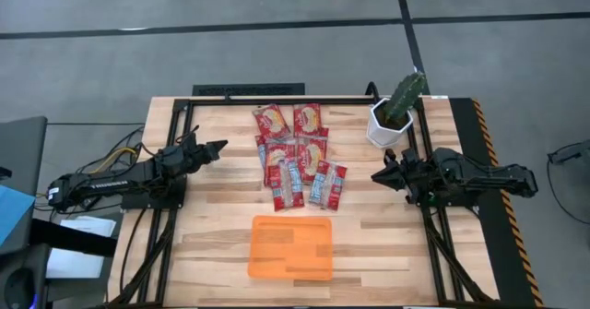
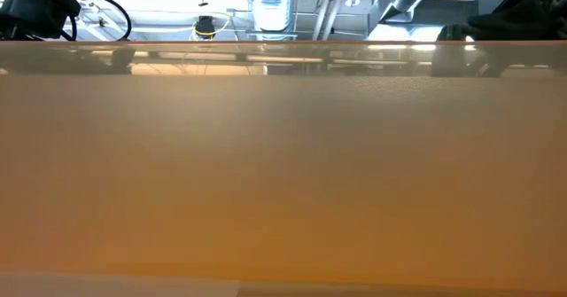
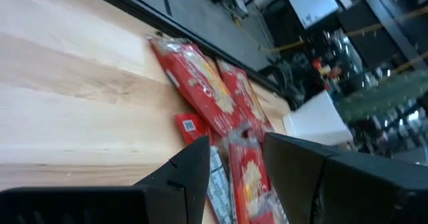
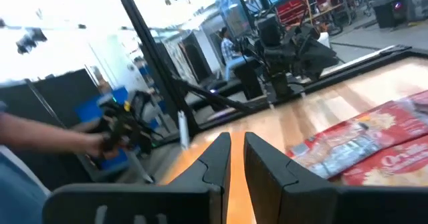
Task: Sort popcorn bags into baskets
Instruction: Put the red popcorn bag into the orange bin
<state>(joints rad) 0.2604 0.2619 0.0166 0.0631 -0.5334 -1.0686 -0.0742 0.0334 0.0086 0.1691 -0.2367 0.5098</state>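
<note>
Several red popcorn bags (image 1: 297, 154) lie flat in a cluster at the middle of the table, partly overlapping; they also show in the left wrist view (image 3: 200, 83) and the right wrist view (image 4: 361, 147). The orange basket (image 1: 290, 247), a shallow tray, sits near the front edge, and its wall (image 2: 283, 173) fills the low view. My left gripper (image 1: 219, 147) hovers left of the bags, open, with nothing between its fingers (image 3: 194, 167). My right gripper (image 1: 376, 175) hovers right of them, fingers (image 4: 217, 157) a narrow gap apart and holding nothing.
A white pot with a cactus (image 1: 392, 115) stands at the back right, close to my right arm. A black frame runs along the table's far edge and sides. Bare wood lies between the bags and each gripper. A person's arm (image 4: 47, 138) shows beyond the table's front edge.
</note>
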